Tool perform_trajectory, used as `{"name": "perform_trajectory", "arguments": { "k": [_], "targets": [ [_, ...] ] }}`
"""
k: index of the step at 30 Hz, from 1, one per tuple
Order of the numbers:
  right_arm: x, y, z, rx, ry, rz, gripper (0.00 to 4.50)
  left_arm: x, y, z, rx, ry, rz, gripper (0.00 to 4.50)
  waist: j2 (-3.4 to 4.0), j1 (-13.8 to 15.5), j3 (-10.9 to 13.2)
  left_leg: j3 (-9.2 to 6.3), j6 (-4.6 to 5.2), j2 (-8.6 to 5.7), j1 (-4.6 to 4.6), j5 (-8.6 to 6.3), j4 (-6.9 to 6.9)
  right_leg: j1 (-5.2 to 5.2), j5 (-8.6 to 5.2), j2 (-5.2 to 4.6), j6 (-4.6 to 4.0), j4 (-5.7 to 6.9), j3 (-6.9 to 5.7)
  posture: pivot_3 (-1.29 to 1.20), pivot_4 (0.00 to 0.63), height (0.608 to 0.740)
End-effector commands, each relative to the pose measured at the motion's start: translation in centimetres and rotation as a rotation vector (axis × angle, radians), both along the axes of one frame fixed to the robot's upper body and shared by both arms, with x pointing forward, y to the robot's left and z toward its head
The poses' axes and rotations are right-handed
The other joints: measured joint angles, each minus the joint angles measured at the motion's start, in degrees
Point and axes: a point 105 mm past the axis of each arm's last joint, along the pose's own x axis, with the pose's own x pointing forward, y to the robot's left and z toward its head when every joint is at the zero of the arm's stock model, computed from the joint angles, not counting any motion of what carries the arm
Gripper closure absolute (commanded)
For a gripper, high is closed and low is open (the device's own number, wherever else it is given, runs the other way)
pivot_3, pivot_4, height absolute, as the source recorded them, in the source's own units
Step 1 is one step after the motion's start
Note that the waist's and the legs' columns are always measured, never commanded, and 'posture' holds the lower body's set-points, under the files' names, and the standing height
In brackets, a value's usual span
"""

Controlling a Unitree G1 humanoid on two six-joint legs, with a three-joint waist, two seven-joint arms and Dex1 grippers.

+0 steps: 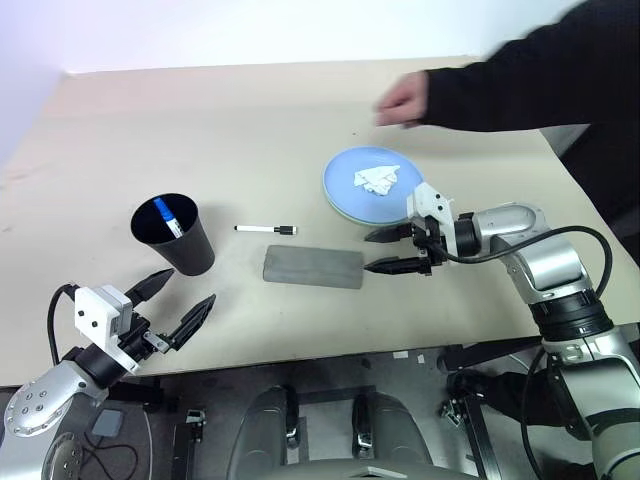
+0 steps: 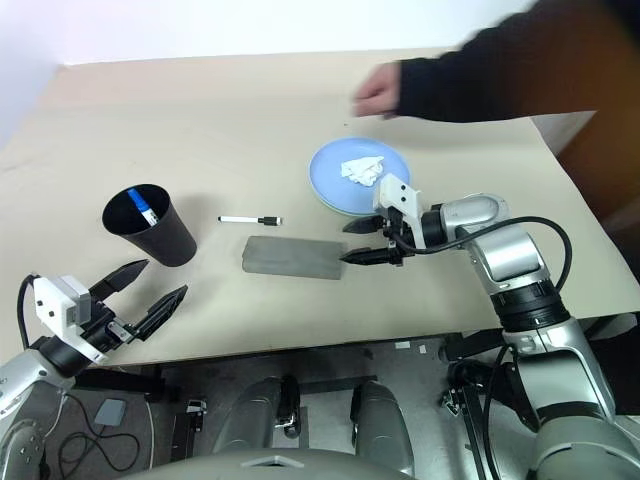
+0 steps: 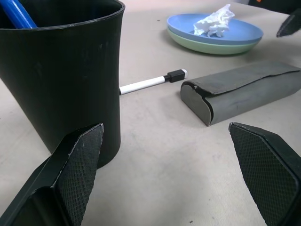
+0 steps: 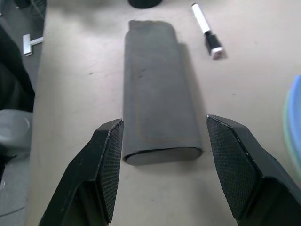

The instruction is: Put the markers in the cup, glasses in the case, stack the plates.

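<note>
A plain beige matte surface [image 1: 250, 130] carries a glossy black tapered plastic cup [image 1: 178, 235] with a bright blue-capped white marker [image 1: 166, 217] inside. Beside it lie a slim white marker with a black cap [image 1: 266, 229] and a mottled grey fabric-like rectangular case [image 1: 313, 267]. A light blue round plate [image 1: 345, 180] sits on a pale mint green plate [image 3: 221, 48], topped by crumpled white tissue [image 1: 377, 179]. Each black tool's fingers [image 4: 109, 165] bear cross-hatched pads.

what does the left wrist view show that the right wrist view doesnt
Left wrist view: the black cup with the blue-capped marker standing in it, and the crumpled tissue lying on the blue plate, which is stacked on the green plate.

Right wrist view: the table's edge with a dark area beyond it, and the right pincer, open, just short of the near end of the case.

Both: the closed grey case, the black-capped marker lying on the table, and some plate rim.
</note>
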Motion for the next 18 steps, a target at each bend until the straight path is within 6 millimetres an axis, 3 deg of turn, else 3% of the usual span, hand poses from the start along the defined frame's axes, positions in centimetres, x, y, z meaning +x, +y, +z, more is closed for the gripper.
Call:
{"name": "perform_trajectory", "arguments": {
  "k": [1, 9, 13, 18],
  "targets": [
    [0.1, 0.2, 1.3, 0.015, -0.022, 0.008, 1.55, 0.0, -0.3, 1.5, 0.023, -0.054, -0.022, 0.03, 0.0, 0.0, 0.0, 0.0, 0.0, 0.0, 0.0, 0.0, -0.01, -0.01, 0.0, 0.0, 0.0, 0.0, 0.0, 0.0, 0.15, 0.719],
    [1.2, 1.6, 2.6, 0.054, 0.026, -0.03, 1.55, 0.2, -1.3, 2.0, 0.038, -0.052, -0.082, 0.03, 0.03, -0.4, 0.0, 0.0, 0.01, -0.01, -0.07, -0.01, 0.01, -0.04, 0.02, -0.01, -0.02, -0.01, 0.02, 0.0, 0.15, 0.719],
    [2.7, 4.8, 3.9, 0.097, -0.007, -0.026, 1.55, 0.3, -1.0, 2.1, 0.025, -0.048, -0.077, 0.03, 0.05, -0.7, 0.0, 0.0, 0.0, 0.04, -0.07, 0.0, -0.02, -0.09, 0.06, 0.05, -0.06, 0.0, 0.01, 0.0, 0.15, 0.719],
    [4.0, 9.4, 2.6, 0.054, -0.046, 0.007, 1.55, 0.2, -0.9, 1.9, 0.032, -0.041, -0.077, 0.03, 0.03, -0.7, 0.0, 0.02, 0.01, 0.0, -0.14, 0.01, -0.02, -0.1, 0.07, 0.04, -0.03, 0.0, 0.0, 0.0, 0.15, 0.719]
  ]
}}
